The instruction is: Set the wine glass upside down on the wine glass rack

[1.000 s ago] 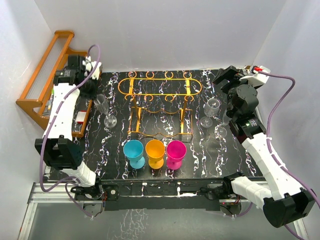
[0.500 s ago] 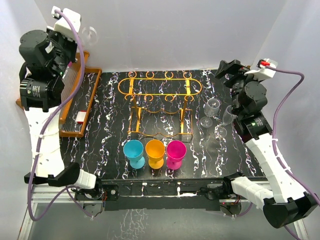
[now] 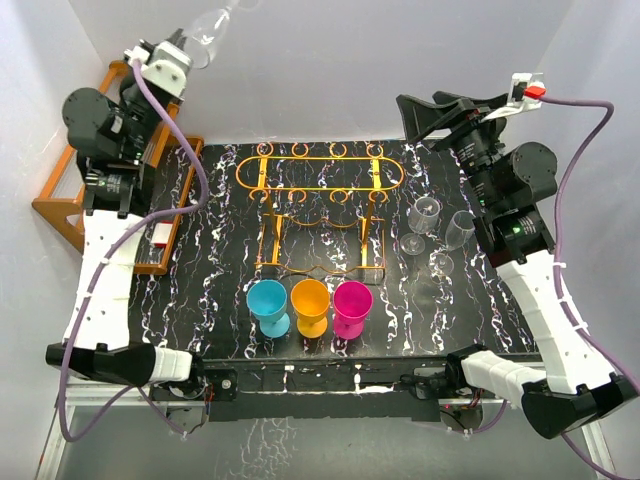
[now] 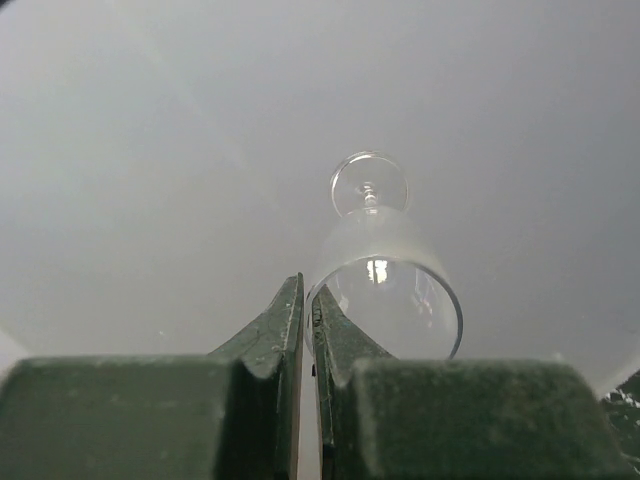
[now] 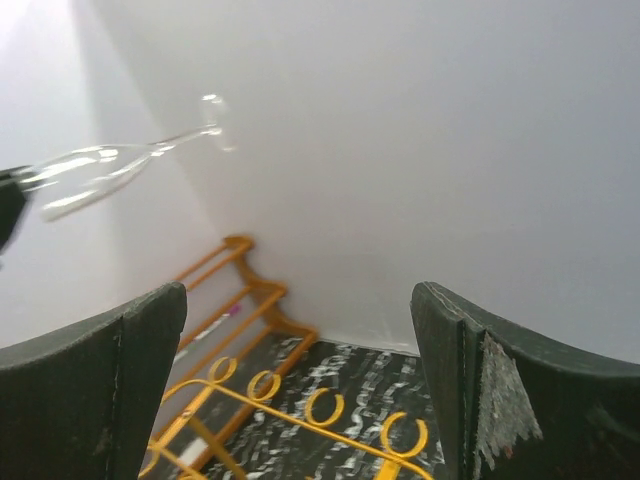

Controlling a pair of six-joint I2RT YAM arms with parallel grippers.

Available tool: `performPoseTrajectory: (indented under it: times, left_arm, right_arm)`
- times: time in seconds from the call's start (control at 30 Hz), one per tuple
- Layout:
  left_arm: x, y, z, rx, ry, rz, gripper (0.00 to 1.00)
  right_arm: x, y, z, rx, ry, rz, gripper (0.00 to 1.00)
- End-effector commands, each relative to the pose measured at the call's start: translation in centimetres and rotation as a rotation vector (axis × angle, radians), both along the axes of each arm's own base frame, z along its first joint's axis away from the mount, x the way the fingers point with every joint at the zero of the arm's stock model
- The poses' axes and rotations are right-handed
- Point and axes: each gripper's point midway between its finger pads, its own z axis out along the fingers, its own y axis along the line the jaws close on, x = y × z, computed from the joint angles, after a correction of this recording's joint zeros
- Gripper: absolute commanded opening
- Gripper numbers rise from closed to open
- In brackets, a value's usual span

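Observation:
My left gripper [image 3: 188, 45] is raised high at the back left, above the wooden shelf. It is shut on the rim of a clear wine glass [image 3: 207, 27], which lies tilted with its foot pointing away. In the left wrist view the fingers [image 4: 290, 330] pinch the bowl's rim, and the glass [image 4: 385, 270] shows against the white wall. The orange wire wine glass rack [image 3: 375, 172] stands at the back middle of the black table, with nothing hanging in its ring slots. My right gripper [image 3: 427, 115] is open and empty, raised at the back right. The right wrist view shows the held glass [image 5: 100, 165] and the rack [image 5: 300, 412].
A brown wooden stepped shelf [image 3: 85, 175] stands against the left wall. Two clear glasses [image 3: 425, 215] [image 3: 460, 228] stand to the right of the rack. Blue [image 3: 268, 303], orange [image 3: 311, 303] and pink [image 3: 352, 303] cups stand in a row at the table's front.
My left arm has lifted the wine glass from the table by the shelf to high at the back left and tipped it over. My right gripper has risen and swung left.

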Motion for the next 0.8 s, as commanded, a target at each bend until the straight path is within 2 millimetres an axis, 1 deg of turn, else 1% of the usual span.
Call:
performPoseTrajectory:
  times: [0.0,0.07,0.13,0.17,0.2,0.27,0.33,0.43,0.5,0.57,0.63,0.73,0.77]
  left_arm:
    - [-6.9,-3.0,7.7,0.065,-0.435,-0.108,0.00]
    - [-8.0,-4.0,8.0,0.077,-0.507,-0.120,0.00]
    - [-9.4,-5.5,7.4,0.125,-0.611,-0.131,0.00]
    - [-10.1,-6.6,6.8,0.161,-0.667,-0.134,0.00]
    - [-10.3,-8.2,5.8,0.203,-0.704,-0.140,0.00]
    - [-11.4,-11.0,4.5,0.270,-0.794,-0.137,0.00]
    - [-12.6,-13.0,4.0,0.301,-0.885,-0.128,0.00]
    - [-14.1,-15.4,3.5,0.325,-0.991,-0.101,0.00]
    - [-14.8,-16.5,3.2,0.317,-1.040,-0.091,0.00]
    - [-15.5,-17.1,3.0,0.298,-1.088,-0.086,0.00]
    - [-16.0,-17.8,2.5,0.291,-1.110,-0.091,0.00]
    - [-16.2,-18.5,1.5,0.292,-1.101,-0.114,0.00]
    - [-16.1,-18.6,1.1,0.297,-1.094,-0.120,0.00]
  right_arm:
    - [-3.8,2.2,4.9,0.055,-0.156,0.195,1.00]
    - [-4.2,2.3,5.3,0.082,-0.173,0.219,1.00]
    - [-4.7,2.7,5.6,0.115,-0.182,0.263,1.00]
    - [-4.9,3.1,5.6,0.134,-0.186,0.296,1.00]
    - [-5.1,3.5,5.5,0.149,-0.189,0.333,1.00]
    - [-5.4,4.5,5.2,0.187,-0.188,0.416,0.99]
    - [-5.9,5.1,5.0,0.213,-0.201,0.489,0.98]
    - [-6.8,5.6,4.8,0.265,-0.223,0.573,0.98]
    - [-7.4,5.6,5.0,0.283,-0.243,0.605,0.98]
    - [-7.9,5.4,5.2,0.297,-0.266,0.615,0.96]
    - [-8.4,4.9,5.6,0.320,-0.297,0.608,0.95]
    - [-8.9,3.9,5.9,0.364,-0.329,0.589,0.90]
    - [-9.1,3.7,6.0,0.379,-0.342,0.597,0.85]
